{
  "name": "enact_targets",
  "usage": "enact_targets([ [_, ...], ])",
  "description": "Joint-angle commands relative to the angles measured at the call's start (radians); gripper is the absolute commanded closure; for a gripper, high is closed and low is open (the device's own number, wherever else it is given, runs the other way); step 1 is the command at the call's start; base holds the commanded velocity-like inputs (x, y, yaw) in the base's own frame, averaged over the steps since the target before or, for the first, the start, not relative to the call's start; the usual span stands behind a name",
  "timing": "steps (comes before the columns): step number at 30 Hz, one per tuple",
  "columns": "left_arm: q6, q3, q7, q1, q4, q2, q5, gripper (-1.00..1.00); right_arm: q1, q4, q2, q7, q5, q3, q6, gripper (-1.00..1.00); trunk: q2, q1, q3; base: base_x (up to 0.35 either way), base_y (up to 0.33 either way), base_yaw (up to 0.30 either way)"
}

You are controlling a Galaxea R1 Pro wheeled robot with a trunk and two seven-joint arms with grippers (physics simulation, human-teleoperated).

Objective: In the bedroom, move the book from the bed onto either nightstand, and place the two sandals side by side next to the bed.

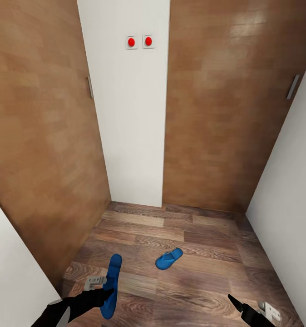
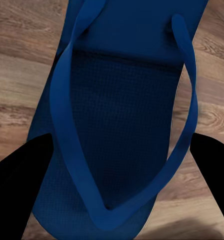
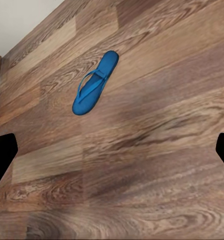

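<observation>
Of two bright blue sandals, one lies on the wood-plank floor and one is held above it. One sandal (image 1: 113, 269) is at the lower left, and my left gripper (image 1: 108, 294) holds it. In the left wrist view this sandal (image 2: 121, 115) is held up close, with the gripper's black fingers (image 2: 19, 192) standing at either side of it. The other sandal (image 1: 169, 258) lies apart near the middle of the floor and appears in the right wrist view (image 3: 94, 85). My right gripper (image 1: 240, 306) (image 3: 112, 155) is open above bare floor. The book, the bed and the nightstand are out of view.
A white wall panel (image 1: 130, 113) with two red buttons (image 1: 140, 42) stands ahead between tall brown wooden doors (image 1: 216, 104). White walls (image 1: 289, 204) close in at both sides. The floor (image 1: 198, 272) is a narrow strip of planks.
</observation>
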Motion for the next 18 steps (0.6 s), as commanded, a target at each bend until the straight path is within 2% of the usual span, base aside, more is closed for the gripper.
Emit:
enact_targets([
  [1, 0.01, 0.003, -0.004, 0.0, 0.0, 0.0, 0.008, 1.0, 0.0, 0.0, 0.0, 0.005, -0.009, -0.003, 0.008, -1.0, 0.0, 0.0, -0.001, 0.0, 0.139, 0.0],
  [13, 0.01, 0.002, -0.004, 0.0, 0.0, -0.002, 0.008, 1.0, 0.0, 0.0, 0.001, 0.001, -0.009, -0.003, 0.011, -1.0, 0.0, 0.0, -0.001, 0.0, 0.02, 0.0],
  [16, 0.01, 0.002, -0.004, 0.0, 0.0, -0.008, 0.008, 1.0, -0.007, -0.054, 0.036, -0.084, -0.009, -0.002, 0.027, -1.0, 0.0, 0.0, -0.001, 0.0, 0.0, 0.0],
  [18, 0.01, 0.002, -0.004, 0.0, 0.0, -0.013, 0.008, 1.0, -0.01, -0.097, 0.079, -0.206, -0.009, -0.001, 0.03, -1.0, 0.0, 0.0, -0.001, 0.0, 0.0, 0.0],
])
